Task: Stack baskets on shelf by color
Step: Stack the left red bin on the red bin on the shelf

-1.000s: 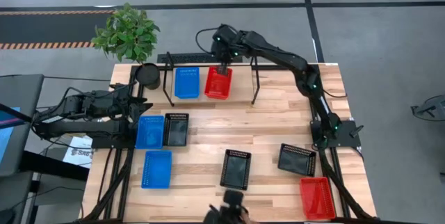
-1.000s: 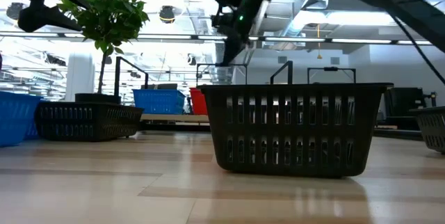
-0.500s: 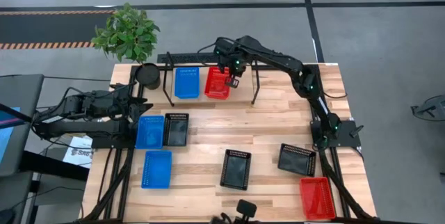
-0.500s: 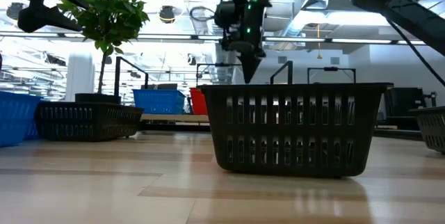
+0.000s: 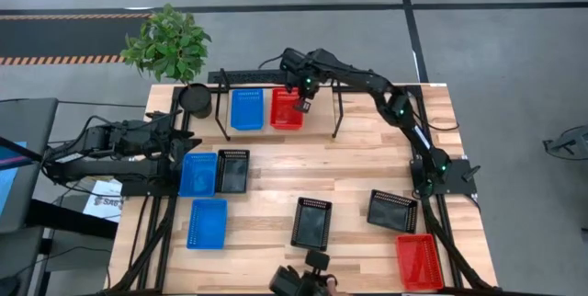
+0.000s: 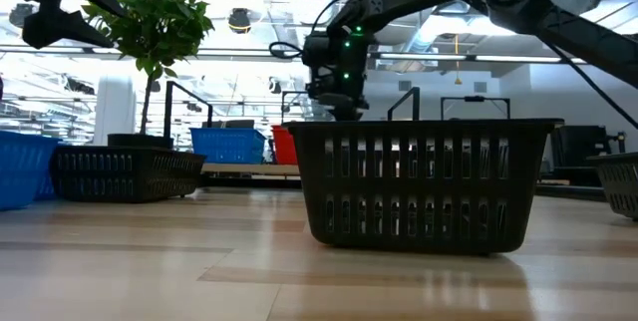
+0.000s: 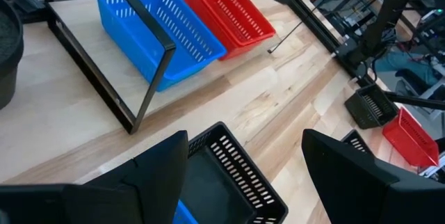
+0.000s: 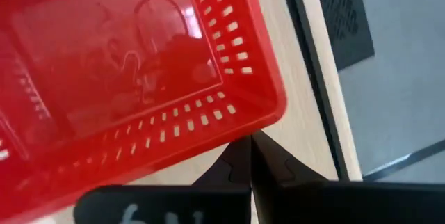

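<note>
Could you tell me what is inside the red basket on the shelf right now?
The red basket on the shelf looks empty; its glossy floor shows only reflections. The right end effector covers little.

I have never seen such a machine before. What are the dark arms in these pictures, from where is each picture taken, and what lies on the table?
These are two robot arms at a wooden table, each ending in a two-finger gripper. One picture looks straight down, one looks level across the tabletop, and two come from cameras on the wrists.

The right gripper is over the red basket on the shelf, beside a blue basket on the shelf; its fingers look closed and hold nothing. The left gripper waits open at the table's left edge, empty.

On the table lie more blue, black and red baskets, and a potted plant stands at the far left corner.
</note>
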